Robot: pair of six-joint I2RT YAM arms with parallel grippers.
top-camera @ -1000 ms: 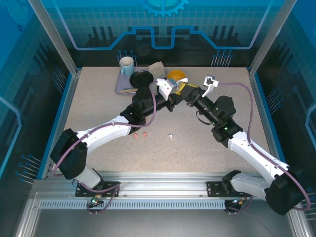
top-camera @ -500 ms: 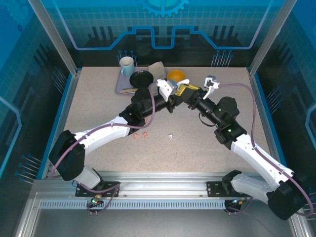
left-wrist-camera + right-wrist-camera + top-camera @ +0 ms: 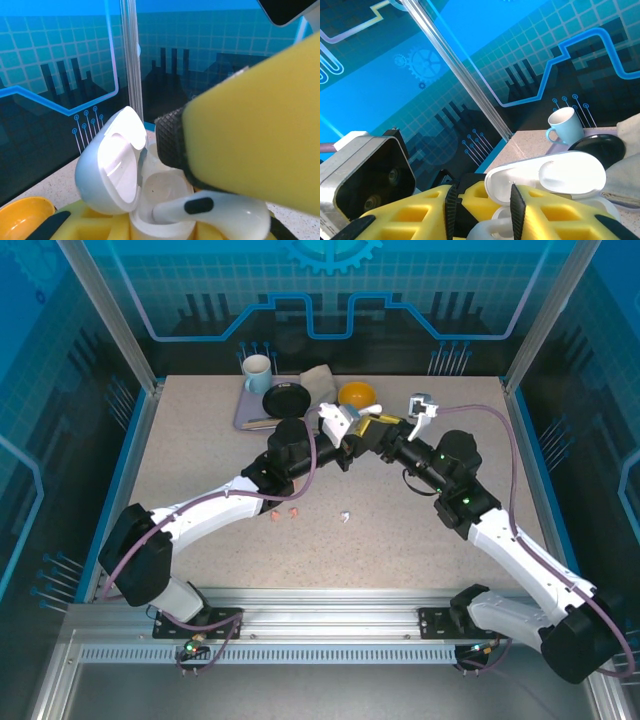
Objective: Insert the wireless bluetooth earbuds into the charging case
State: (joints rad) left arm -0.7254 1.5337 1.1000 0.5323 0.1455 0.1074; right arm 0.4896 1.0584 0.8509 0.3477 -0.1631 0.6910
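Observation:
My left gripper (image 3: 338,423) is shut on the white charging case (image 3: 162,192), held up off the table with its lid (image 3: 111,162) swung open. My right gripper (image 3: 368,430) meets it from the right. A white earbud (image 3: 212,212) lies with its stem tip in the case's well. In the right wrist view that earbud (image 3: 495,229) sits between the black pads (image 3: 451,212) of the right gripper (image 3: 484,212), with a dark gap on its left side, so the jaws stand open. On the table lie two pink earbuds (image 3: 284,512) and a white one (image 3: 344,516).
At the back of the table a purple tray (image 3: 246,412) carries a blue mug (image 3: 257,371), a black plate (image 3: 288,400) and a grey cloth (image 3: 318,377). An orange bowl (image 3: 357,394) sits right behind both grippers.
The right gripper has shifted slightly left toward the case and its jaws have widened. The left arm and the earbuds on the table have stayed put.

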